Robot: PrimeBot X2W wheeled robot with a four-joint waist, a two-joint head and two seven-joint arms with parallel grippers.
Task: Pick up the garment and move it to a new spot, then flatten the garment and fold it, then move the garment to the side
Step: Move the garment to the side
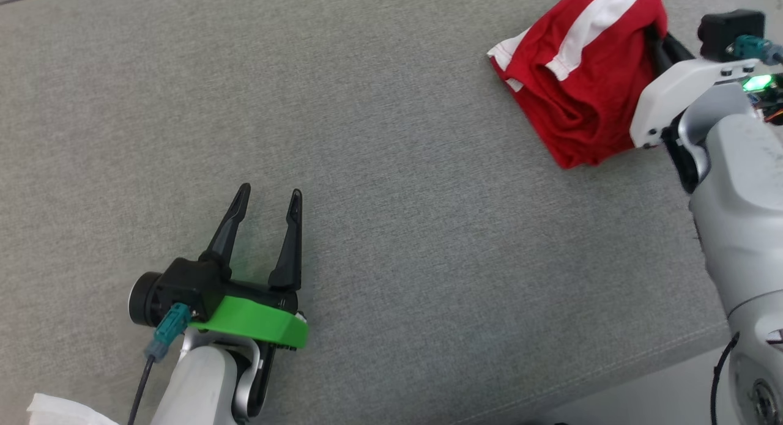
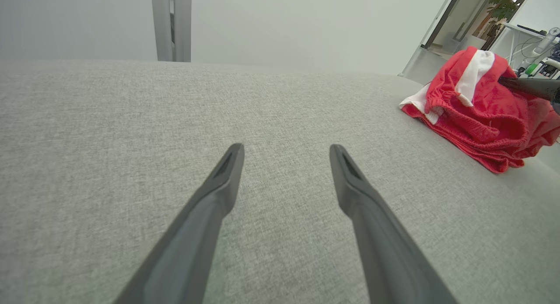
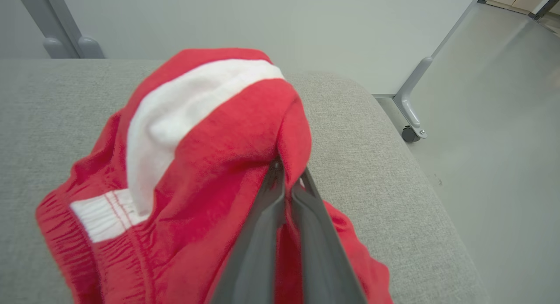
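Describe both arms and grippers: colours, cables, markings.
Left gripper: two long dark tapered fingers, black body, bright green collar, teal connector on a black cable, pale forearm. Right gripper: same dark fingers, white bracket, teal plug, lit green light, silver-grey forearm.

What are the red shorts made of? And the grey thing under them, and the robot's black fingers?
The red shorts look like soft knit cloth, maybe cotton: matte, wrinkly, with a gathered stretchy waistband. The grey surface seems woven upholstery fabric: fine speckled weave, a stitched seam. The fingers look like hard plastic, probably: dark, smooth, dull, moulded.
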